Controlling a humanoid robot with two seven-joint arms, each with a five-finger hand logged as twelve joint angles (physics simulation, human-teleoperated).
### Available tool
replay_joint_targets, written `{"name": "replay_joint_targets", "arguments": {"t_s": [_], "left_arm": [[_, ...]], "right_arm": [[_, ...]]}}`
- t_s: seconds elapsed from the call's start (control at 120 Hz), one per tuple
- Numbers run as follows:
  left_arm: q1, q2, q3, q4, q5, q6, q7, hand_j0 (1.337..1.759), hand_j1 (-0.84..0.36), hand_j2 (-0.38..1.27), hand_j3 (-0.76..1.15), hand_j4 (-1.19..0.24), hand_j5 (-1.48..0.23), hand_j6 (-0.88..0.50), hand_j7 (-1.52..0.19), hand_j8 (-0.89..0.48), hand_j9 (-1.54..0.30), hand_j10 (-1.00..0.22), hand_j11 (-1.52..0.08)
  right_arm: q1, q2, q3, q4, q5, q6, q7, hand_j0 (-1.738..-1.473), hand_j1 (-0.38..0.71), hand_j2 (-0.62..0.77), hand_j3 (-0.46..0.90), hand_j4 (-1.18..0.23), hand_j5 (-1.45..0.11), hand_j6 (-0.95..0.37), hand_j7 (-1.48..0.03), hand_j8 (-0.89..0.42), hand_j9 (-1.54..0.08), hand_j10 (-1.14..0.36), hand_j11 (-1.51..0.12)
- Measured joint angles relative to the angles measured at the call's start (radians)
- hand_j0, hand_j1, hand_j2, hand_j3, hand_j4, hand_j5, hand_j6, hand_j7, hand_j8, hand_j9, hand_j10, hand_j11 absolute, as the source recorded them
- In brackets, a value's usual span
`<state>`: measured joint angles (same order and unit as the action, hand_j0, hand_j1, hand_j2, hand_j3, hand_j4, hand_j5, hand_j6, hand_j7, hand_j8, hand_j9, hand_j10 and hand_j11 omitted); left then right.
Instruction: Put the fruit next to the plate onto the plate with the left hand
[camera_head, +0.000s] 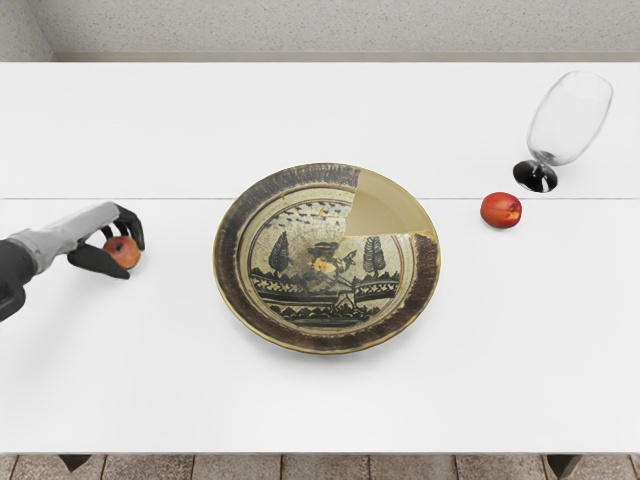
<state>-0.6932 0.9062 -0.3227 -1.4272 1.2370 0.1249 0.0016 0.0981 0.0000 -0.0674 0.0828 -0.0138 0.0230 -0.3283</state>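
You have one head view only, looking down at a slant from the near side of the table. The plate sits centred at middling range; beyond it wall shows, below it floor.

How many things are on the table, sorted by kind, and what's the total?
Fruit: 2, the left fruit grasped by the left hand, the right fruit near the glass
Plate: 1
Glass: 1
Total: 4
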Motion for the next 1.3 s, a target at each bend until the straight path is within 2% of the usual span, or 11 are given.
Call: {"name": "replay_joint_targets", "arguments": {"t_s": [0.183, 0.35, 0.5, 0.533, 0.542, 0.6, 0.767, 0.867, 1.1, 1.3], "left_arm": [[-0.01, 0.086, -0.004, -0.097, -0.01, -0.003, 0.003, 1.652, -0.31, 0.4, -0.05, -0.77, -1.1, -0.44, -1.09, -0.38, -1.07, -0.6, -1.06], [-0.087, 0.13, -0.007, -0.176, -0.039, -0.028, 0.008, 1.652, -0.32, 0.41, -0.02, -0.77, -1.14, -0.43, -1.1, -0.36, -1.1, -0.6, -1.09], [-0.171, 0.13, -0.008, -0.196, -0.085, -0.082, 0.015, 1.652, -0.33, 0.39, -0.01, -0.77, -1.17, -0.41, -1.12, -0.35, -1.12, -0.58, -1.1], [-0.183, 0.129, -0.008, -0.198, -0.095, -0.095, 0.019, 1.652, -0.33, 0.39, -0.01, -0.78, -1.17, -0.41, -1.12, -0.34, -1.12, -0.58, -1.1], [-0.188, 0.129, -0.008, -0.198, -0.097, -0.099, 0.021, 1.652, -0.32, 0.44, -0.01, -0.77, -1.18, -0.41, -1.12, -0.33, -1.12, -0.57, -1.11], [-0.219, 0.129, -0.008, -0.199, -0.115, -0.121, 0.028, 1.652, -0.31, 0.38, -0.01, -0.78, -1.18, -0.42, -1.12, -0.35, -1.13, -0.58, -1.11], [-0.302, 0.117, -0.008, -0.201, -0.168, -0.185, 0.054, 1.651, -0.33, 0.4, 0.0, -0.78, -1.2, -0.41, -1.14, -0.33, -1.14, -0.57, -1.12], [-0.336, 0.065, -0.008, -0.2, -0.185, -0.217, 0.078, 1.65, -0.33, 0.42, 0.0, -0.78, -1.2, -0.4, -1.14, -0.33, -1.15, -0.57, -1.13], [-0.375, -0.089, -0.01, -0.191, -0.208, -0.249, 0.159, 1.651, -0.34, 0.44, 0.0, -0.78, -1.22, -0.4, -1.16, -0.32, -1.15, -0.57, -1.13], [-0.411, -0.267, -0.008, -0.116, -0.221, -0.272, 0.211, 1.651, -0.33, 0.44, 0.0, -0.78, -1.24, -0.39, -1.17, -0.32, -1.15, -0.57, -1.13]], "right_arm": [[0.0, 0.0, 0.0, 0.0, 0.0, 0.0, 0.0, -1.658, -0.35, 0.0, 0.0, 0.0, 0.0, 0.0, 0.0, 0.0, 0.0, 0.0, 0.0], [0.0, 0.0, -0.001, 0.0, 0.0, 0.0, 0.0, -1.658, -0.35, 0.0, 0.0, 0.0, 0.0, 0.0, 0.0, 0.0, 0.0, 0.0, 0.0], [0.0, 0.0, -0.002, 0.0, -0.002, 0.001, 0.0, -1.658, -0.35, 0.0, 0.0, 0.0, 0.0, 0.0, 0.0, 0.0, 0.0, 0.0, 0.0], [0.001, 0.0, -0.003, 0.0, -0.002, 0.001, 0.0, -1.658, -0.35, 0.0, 0.0, 0.0, 0.0, 0.0, 0.0, 0.0, 0.0, 0.0, 0.0], [0.001, 0.0, -0.003, 0.0, -0.002, 0.001, 0.0, -1.658, -0.35, 0.0, 0.0, 0.0, 0.0, 0.0, 0.0, 0.0, 0.0, 0.0, 0.0], [0.001, 0.0, -0.003, 0.0, -0.003, 0.0, 0.0, -1.658, -0.35, 0.0, 0.0, 0.0, 0.0, 0.0, 0.0, 0.0, 0.0, 0.0, 0.0], [0.003, 0.0, -0.003, 0.0, -0.007, 0.001, 0.0, -1.658, -0.35, 0.0, 0.0, 0.0, 0.0, 0.0, 0.0, 0.0, 0.0, 0.0, 0.0], [0.005, 0.0, -0.002, 0.001, -0.013, 0.001, 0.0, -1.658, -0.35, 0.0, 0.0, 0.0, 0.0, 0.0, 0.0, 0.0, 0.0, 0.0, 0.0], [0.007, 0.0, -0.003, 0.002, -0.021, 0.0, 0.0, -1.658, -0.35, 0.0, 0.0, 0.0, 0.0, 0.0, 0.0, 0.0, 0.0, 0.0, 0.0], [0.008, 0.0, -0.003, 0.001, -0.023, 0.0, 0.0, -1.658, -0.35, 0.0, 0.0, 0.0, 0.0, 0.0, 0.0, 0.0, 0.0, 0.0, 0.0]]}}
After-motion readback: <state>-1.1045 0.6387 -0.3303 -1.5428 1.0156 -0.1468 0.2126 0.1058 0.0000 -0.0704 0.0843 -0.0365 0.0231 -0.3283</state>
